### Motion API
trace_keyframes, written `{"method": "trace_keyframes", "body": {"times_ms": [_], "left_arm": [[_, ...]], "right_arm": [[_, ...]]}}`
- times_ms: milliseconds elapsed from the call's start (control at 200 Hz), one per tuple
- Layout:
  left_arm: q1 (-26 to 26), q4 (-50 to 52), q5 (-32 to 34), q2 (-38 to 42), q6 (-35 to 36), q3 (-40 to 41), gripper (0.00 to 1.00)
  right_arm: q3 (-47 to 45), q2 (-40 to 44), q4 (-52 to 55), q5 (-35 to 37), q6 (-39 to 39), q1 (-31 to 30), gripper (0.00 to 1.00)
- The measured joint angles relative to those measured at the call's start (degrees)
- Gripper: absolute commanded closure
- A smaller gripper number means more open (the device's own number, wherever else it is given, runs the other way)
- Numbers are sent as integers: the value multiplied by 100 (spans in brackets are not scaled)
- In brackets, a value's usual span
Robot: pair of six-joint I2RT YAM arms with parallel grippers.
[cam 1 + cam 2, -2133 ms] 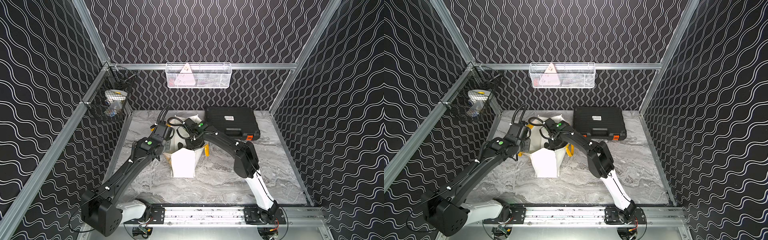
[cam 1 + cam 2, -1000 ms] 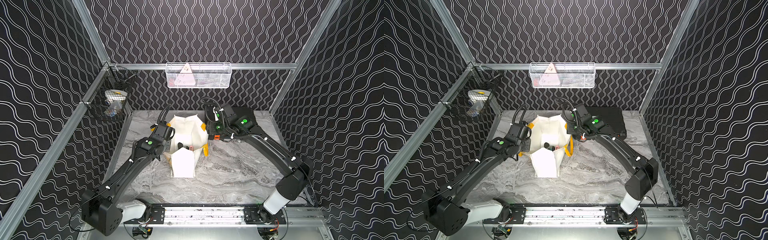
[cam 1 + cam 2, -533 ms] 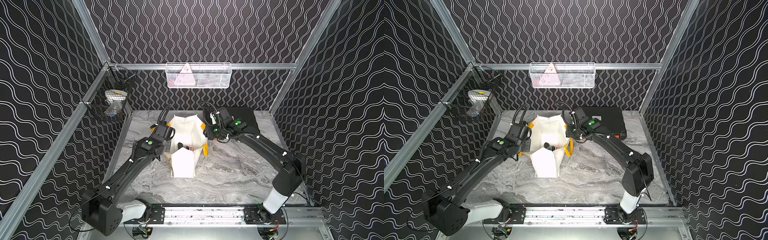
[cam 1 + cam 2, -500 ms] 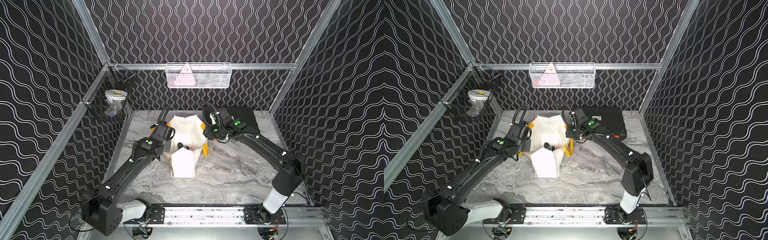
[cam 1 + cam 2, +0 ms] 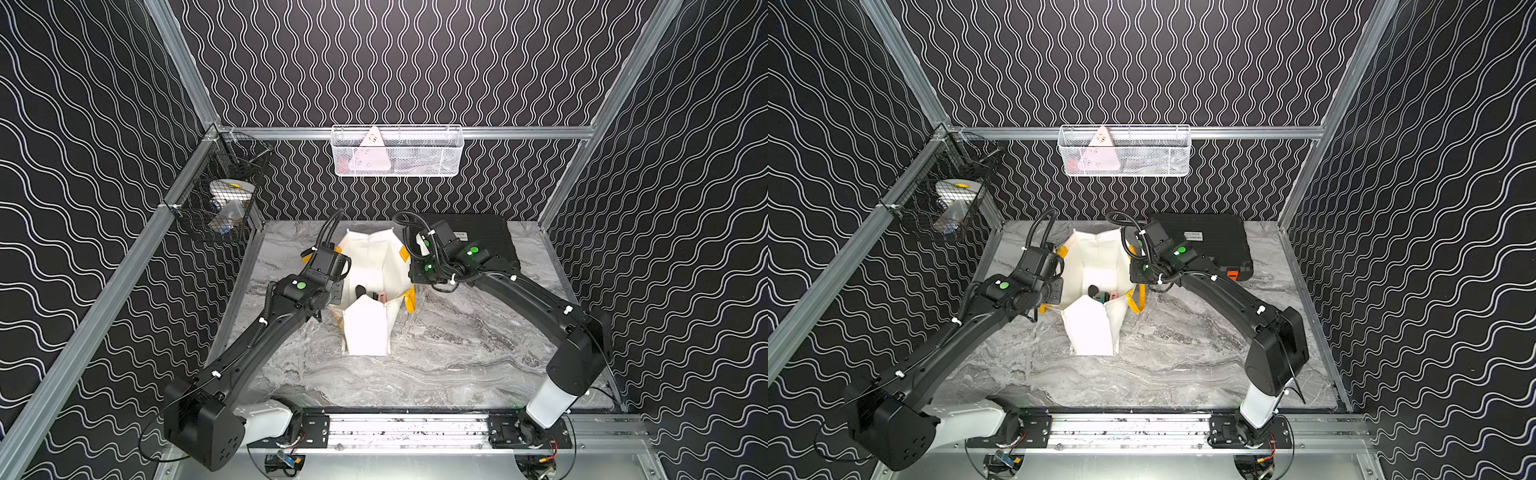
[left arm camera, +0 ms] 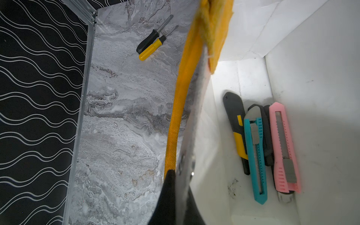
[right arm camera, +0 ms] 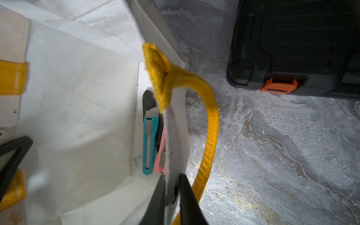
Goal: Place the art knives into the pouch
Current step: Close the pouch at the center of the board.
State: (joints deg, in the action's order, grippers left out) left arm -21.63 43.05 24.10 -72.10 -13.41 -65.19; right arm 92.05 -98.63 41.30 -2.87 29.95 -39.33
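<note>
- The right gripper (image 7: 172,180), open beside the pouch (image 5: 368,328) a second ago, is now clenched on the rim of its wall, next to the yellow handle (image 7: 211,126).
- The left gripper (image 6: 181,173) stays pinched on the opposite rim.
- The art knives (image 6: 266,136) lie together on the pouch floor, so the placing seems to be done.

I see a white pouch (image 5: 365,332) with yellow handles (image 7: 211,124), a teal art knife (image 6: 255,155), a pink art knife (image 6: 283,136), a black-and-yellow art knife (image 6: 233,109), a grey marbled desk (image 5: 436,365) and a black case (image 5: 1221,249).
</note>
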Motion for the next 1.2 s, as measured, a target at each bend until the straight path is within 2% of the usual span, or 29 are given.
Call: {"method": "trace_keyframes", "body": {"times_ms": [90, 545, 916, 1071, 1201], "left_arm": [[-13, -9, -118, 2, -2, -11, 100], [-96, -267, -1816, 120, -590, -273, 100], [-365, -321, -2225, 92, -846, -540, 100], [-501, -518, -2334, -72, -1064, -326, 100], [-590, -813, -2739, -168, -1226, -140, 100]], "right_arm": [[2, 2, -22, -131, 2, -2, 100], [173, 81, -190, -817, 94, -31, 100], [531, 199, -66, -997, 63, -55, 100], [568, -68, -74, -1239, 66, -101, 100], [564, -310, -105, -1423, 94, -162, 100]]}}
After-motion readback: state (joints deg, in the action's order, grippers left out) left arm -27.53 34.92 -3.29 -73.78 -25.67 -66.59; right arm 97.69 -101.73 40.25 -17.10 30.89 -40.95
